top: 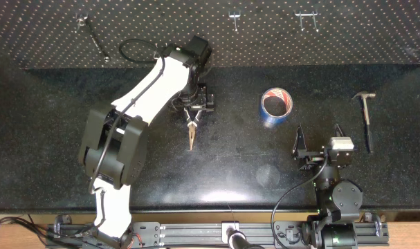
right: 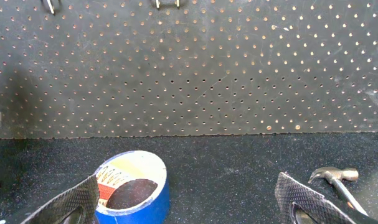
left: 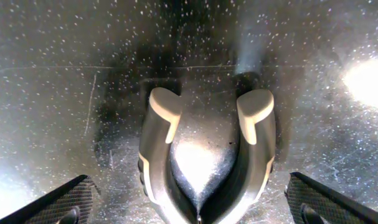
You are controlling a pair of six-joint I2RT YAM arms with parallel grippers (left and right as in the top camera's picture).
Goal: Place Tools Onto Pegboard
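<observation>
Evidently readying a grasp, the left gripper (top: pixel 192 109) is hovering spread astride the pliers (top: pixel 192 135), nearer the table's (top: pixel 237 183) back edge than its front.

The left arm (top: pixel 151 86) has white shells on its links and black, rounded joints, and a thin black cable (top: pixel 124 43) makes a loop near its wrist. The right arm (top: pixel 338 194) is all black with round joints, a small pale block (top: pixel 341 144) on top and a second cable (top: pixel 282 196), also black, at its side. The fingers (right: pixel 310 199) are black with a fine diamond pattern.
</observation>
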